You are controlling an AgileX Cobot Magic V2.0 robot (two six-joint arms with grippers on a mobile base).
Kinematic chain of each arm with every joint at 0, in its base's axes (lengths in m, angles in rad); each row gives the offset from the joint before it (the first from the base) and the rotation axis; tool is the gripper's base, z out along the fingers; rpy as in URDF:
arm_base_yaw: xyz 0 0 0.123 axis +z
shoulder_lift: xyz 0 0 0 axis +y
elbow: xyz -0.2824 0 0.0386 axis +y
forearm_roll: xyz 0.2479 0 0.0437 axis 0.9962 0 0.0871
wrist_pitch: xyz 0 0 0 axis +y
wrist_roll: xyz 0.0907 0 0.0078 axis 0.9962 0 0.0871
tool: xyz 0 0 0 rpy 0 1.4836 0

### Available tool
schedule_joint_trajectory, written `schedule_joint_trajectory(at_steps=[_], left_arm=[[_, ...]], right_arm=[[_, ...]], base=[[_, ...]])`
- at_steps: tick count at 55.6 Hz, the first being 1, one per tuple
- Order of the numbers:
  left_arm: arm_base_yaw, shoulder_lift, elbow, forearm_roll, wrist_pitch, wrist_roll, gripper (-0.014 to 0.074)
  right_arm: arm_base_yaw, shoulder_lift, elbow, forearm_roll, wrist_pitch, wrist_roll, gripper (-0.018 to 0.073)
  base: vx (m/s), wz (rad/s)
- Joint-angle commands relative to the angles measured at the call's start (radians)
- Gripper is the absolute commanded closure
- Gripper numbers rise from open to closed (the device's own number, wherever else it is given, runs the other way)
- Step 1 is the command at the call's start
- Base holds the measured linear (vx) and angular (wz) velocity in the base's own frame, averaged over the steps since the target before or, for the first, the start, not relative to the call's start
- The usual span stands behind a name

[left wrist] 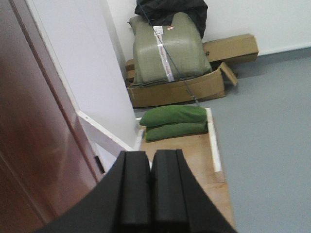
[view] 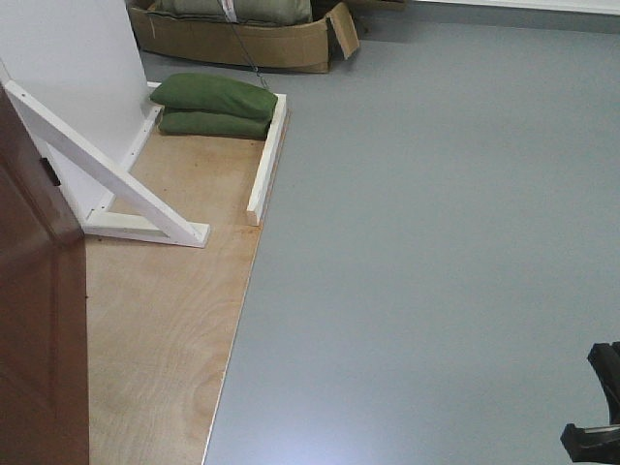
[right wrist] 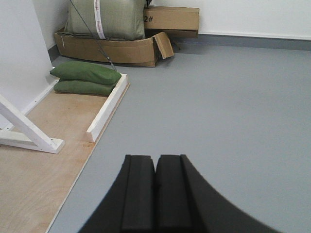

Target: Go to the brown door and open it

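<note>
The brown door (view: 34,329) fills the left edge of the front view, its edge turned toward me with a dark latch slot (view: 50,171). It also fills the left of the left wrist view (left wrist: 39,141), close beside my left gripper (left wrist: 149,154), which is shut and empty. My right gripper (right wrist: 155,158) is shut and empty, held over the grey floor, well right of the door. A black part of the right arm (view: 599,407) shows at the front view's lower right corner.
A white wall panel (view: 73,87) with a white diagonal brace (view: 107,165) stands on a plywood base (view: 165,320). Two green sandbags (view: 215,105) lie at its back. A cardboard box (view: 242,44) with a green sack sits behind. Grey floor (view: 436,242) lies to the right.
</note>
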Motion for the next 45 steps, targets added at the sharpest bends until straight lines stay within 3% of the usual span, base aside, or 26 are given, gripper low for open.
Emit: schedule_joint_trajectory(at_steps=[1,15,23,29,45], left_arm=[[-0.001,-0.012,-0.030,0.013,-0.096,0.005,0.0603],[-0.001,0.127,-0.210,0.012,-0.275,-0.010,0.0603],[-0.001,0.238,-0.408,0.014,-0.278,-0.099,0.0603],[0.004,0.312,-0.534,0.014,-0.279,-0.098,0.0603],[0.109,0.448,-0.794,0.016,-0.246,-0.025,0.0603]], right_arm=[[0.001,-0.006,0.003,-0.003,-0.077,-0.008,0.0559],[0.001,-0.006,0.003,-0.003,-0.077,-0.008,0.0559],[0.001,-0.006,0.003,-0.003,-0.077,-0.008,0.0559],[0.001,-0.006,0.003,-0.003,-0.077,-0.008,0.0559],[0.001,-0.006,0.003,-0.003,-0.077,-0.008,0.0559]], base=[[0.00,0.00],[0.00,0.00],[0.00,0.00],[0.00,0.00],[0.00,0.00]])
